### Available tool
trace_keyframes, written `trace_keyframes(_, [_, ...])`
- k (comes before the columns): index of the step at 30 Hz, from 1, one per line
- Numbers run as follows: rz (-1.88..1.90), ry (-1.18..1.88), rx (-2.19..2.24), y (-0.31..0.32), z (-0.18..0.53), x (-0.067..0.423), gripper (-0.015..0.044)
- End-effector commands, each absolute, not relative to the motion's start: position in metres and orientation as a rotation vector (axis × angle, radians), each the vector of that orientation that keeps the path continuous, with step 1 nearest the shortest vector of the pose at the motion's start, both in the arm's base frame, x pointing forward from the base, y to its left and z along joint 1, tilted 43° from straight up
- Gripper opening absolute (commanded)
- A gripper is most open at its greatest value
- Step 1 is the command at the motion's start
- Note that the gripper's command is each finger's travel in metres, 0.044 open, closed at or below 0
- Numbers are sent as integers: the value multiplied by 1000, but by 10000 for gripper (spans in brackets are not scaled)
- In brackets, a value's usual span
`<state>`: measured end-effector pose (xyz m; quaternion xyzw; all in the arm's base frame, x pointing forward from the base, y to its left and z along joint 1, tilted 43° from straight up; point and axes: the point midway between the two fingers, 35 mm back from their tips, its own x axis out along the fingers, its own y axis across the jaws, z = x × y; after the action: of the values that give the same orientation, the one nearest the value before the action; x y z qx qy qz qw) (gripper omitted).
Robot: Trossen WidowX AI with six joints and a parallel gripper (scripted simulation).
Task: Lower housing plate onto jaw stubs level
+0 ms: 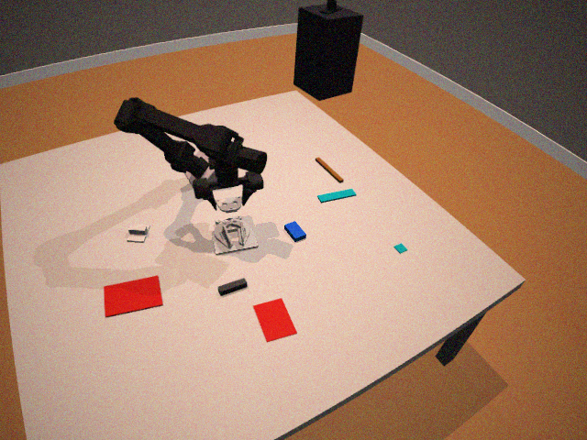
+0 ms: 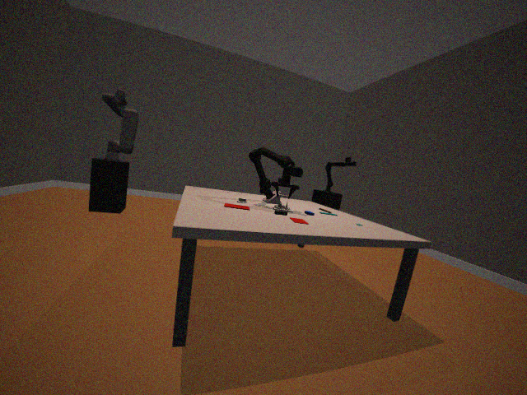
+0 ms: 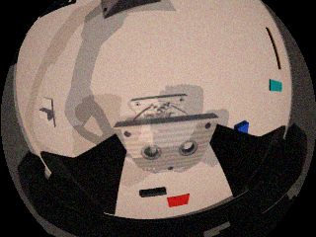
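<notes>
My gripper (image 1: 230, 204) (image 3: 166, 130) is shut on the white housing plate (image 1: 227, 193) (image 3: 170, 129), with one finger at each side edge. The plate hangs above the base and touches nothing below it. The base plate (image 1: 244, 247) lies on the table under the gripper, slightly toward the front in the top view. The two jaws stand up from it, their details small. In the wrist view the housing plate hides much of the base and jaws. In the exterior view these parts are too small and dark to tell apart.
A small white bracket-like part (image 1: 138, 234) (image 3: 48, 115) lies left of the base. A blue block (image 1: 294, 231) (image 3: 241, 127) lies close to its right. A black bar (image 1: 232, 287) and two red sheets (image 1: 133, 296) (image 1: 274, 319) lie nearer the front. Teal and orange pieces lie farther right.
</notes>
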<state>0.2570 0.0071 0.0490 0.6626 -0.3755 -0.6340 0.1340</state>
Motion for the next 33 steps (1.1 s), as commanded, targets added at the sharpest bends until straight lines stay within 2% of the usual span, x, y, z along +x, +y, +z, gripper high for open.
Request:
trace_keyframes(1, [-1836,-1082,1913,2,44,256,351])
trace_keyframes(33, [-1832,-1087,1912,-28,12,250,351])
